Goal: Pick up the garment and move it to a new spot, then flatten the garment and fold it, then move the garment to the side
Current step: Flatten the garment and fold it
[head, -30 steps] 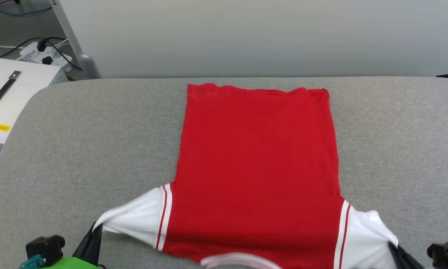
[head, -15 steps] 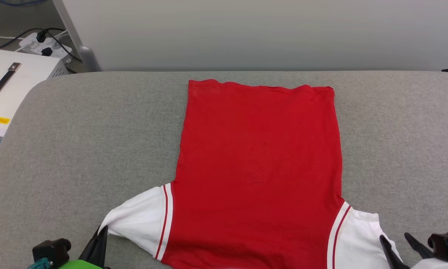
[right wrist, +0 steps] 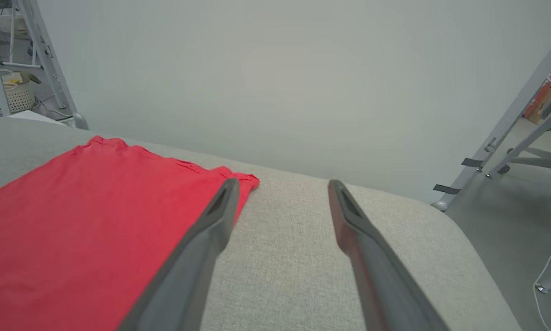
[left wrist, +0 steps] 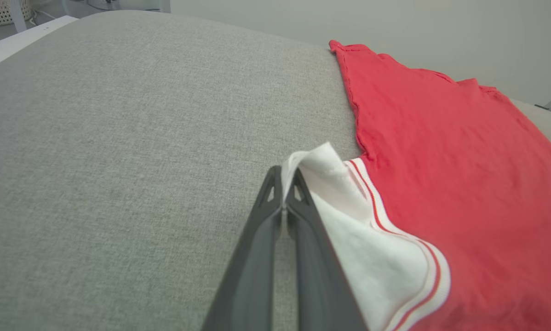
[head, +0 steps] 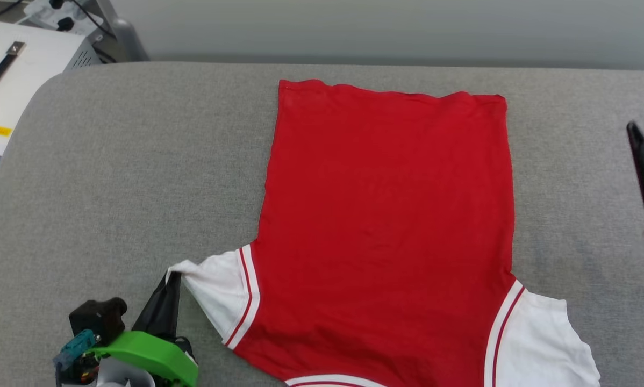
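Garment (head: pixel 386 226): spread flat, plain red face up, on the grey table (head: pixel 112 177). Pinched at the tip of the garment's white sleeve (head: pixel 214 293) by left gripper (left wrist: pixel 282 174), fingers pressed together on the cloth. Beyond the garment's opposite side, clear of it, right gripper (right wrist: pixel 280 184), fingers wide apart, holding nothing.

Long, tapering dark fingers (left wrist: pixel 252 257) are seen on the left gripper (left wrist: pixel 283 172), backed by a bright green cover (head: pixel 150 352), a black block (head: pixel 97 317) and a teal connector (head: pixel 77 342)
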You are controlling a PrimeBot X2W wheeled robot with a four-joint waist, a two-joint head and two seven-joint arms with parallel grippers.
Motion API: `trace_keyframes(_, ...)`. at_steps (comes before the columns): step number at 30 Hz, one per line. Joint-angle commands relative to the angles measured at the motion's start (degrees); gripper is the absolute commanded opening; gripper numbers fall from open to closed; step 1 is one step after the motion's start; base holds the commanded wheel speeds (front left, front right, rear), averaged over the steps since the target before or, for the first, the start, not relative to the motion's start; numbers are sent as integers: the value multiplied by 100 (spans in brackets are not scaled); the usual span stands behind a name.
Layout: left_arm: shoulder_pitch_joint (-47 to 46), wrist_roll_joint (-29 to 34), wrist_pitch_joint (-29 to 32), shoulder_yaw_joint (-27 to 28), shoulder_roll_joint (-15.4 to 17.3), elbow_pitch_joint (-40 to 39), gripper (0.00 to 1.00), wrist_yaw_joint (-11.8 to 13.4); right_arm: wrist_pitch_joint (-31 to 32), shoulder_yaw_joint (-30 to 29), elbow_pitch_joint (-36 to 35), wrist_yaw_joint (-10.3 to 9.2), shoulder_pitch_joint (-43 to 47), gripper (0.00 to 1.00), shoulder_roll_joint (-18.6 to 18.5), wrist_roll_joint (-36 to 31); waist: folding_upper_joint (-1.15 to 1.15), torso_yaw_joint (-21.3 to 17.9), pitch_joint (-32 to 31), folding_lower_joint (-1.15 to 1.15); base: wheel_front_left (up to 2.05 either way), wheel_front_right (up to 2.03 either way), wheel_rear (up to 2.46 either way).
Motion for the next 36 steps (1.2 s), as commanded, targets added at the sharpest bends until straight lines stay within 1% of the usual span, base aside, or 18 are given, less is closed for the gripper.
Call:
trace_keyframes(1, -180, 98, -33, 5, -72, -91, 0, 30, 145, -3, -83, -5, -352, 100, -87, 18, 0, 205, 338, 0, 0, 0, 0)
trace_keyframes(4, -361, 272, -33, -10, -139, -219, 0, 41, 386, 68, -124, -5, -1029, 100, -408, 107, 0, 357, 608, 0, 0, 0, 0)
trace_keyframes(8, -564, 446, -33, 63, -311, -427, 0, 35, 928, 357, 5, -5, -2089, 100, -739, 249, 0, 539, 965, 0, 0, 0, 0)
trace_keyframes(10, -642, 532, -33, 98, -412, -520, 0, 11, 1294, 550, 187, -5, -2601, 100, -885, 326, 0, 627, 1137, 0, 0, 0, 0)
trace_keyframes(14, -780, 708, -33, 159, -596, -654, 0, -69, 2210, 974, 806, -5, -3616, 100, -1084, 588, 0, 769, 1465, 0, 0, 0, 0)
trace_keyframes(17, -889, 851, -33, 220, -745, -742, 0, -130, 3045, 1398, 1428, -5, -4288, 100, -1224, 797, 0, 873, 1701, 0, 0, 0, 0)
trace_keyframes(21, -1002, 1022, -33, 274, -941, -837, 0, -223, 4063, 1869, 2073, -5, -4893, 100, -1304, 1241, 0, 998, 1965, 0, 0, 0, 0)
trace_keyframes(23, -1062, 1104, -33, 297, -1035, -864, 0, -271, 4483, 2093, 2281, -5, -5105, 100, -1379, 1377, 0, 1065, 2085, 0, 0, 0, 0)
trace_keyframes(25, -1124, 1170, -33, 324, -1132, -885, 0, -321, 4795, 2176, 2510, -5, -5264, 100, -1402, 1530, 0, 1130, 2203, 0, 0, 0, 0)
trace_keyframes(28, -1218, 1264, -33, 373, -1265, -906, 0, -398, 5073, 2235, 2814, -5, -5472, 100, -1397, 1660, 0, 1215, 2370, 0, 0, 0, 0)
trace_keyframes(30, -1270, 1318, -34, 402, -1338, -909, 0, -447, 5142, 2252, 2979, -5, -5562, 100, -1366, 1698, 0, 1272, 2462, 0, 0, 0, 0)
trace_keyframes(36, -1347, 1447, -34, 509, -1489, -885, 0, -550, 5025, 2284, 3412, -5, -5667, 100, -1198, 1715, 0, 1363, 2655, 0, 0, 0, 0)
